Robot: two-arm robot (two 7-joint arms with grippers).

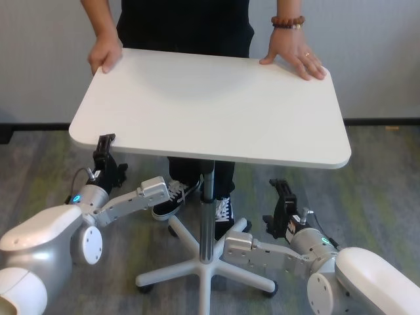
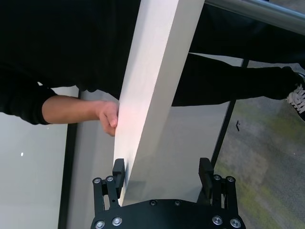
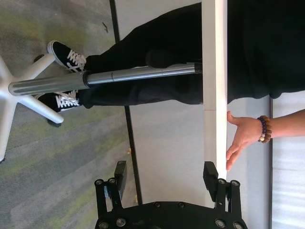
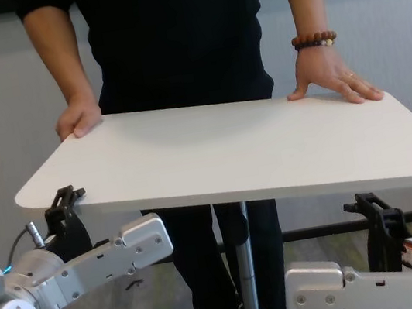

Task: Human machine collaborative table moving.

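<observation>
The left pincer (image 1: 105,146) stands with fingers apart just under the table's (image 1: 216,111) near left corner, holding nothing. The right pincer (image 1: 281,190) hangs likewise spread beneath the near right edge. The white table stands on its silver pedestal pole (image 1: 207,203) between robot and human (image 4: 172,42), whose hands rest on the far edge.

- Robot arms (image 1: 121,203): silver-grey links, round white joint caps; thin black cables at the wrists
- Left gripper (image 2: 164,171), right gripper (image 3: 167,174): black, screw-studded mounts
</observation>
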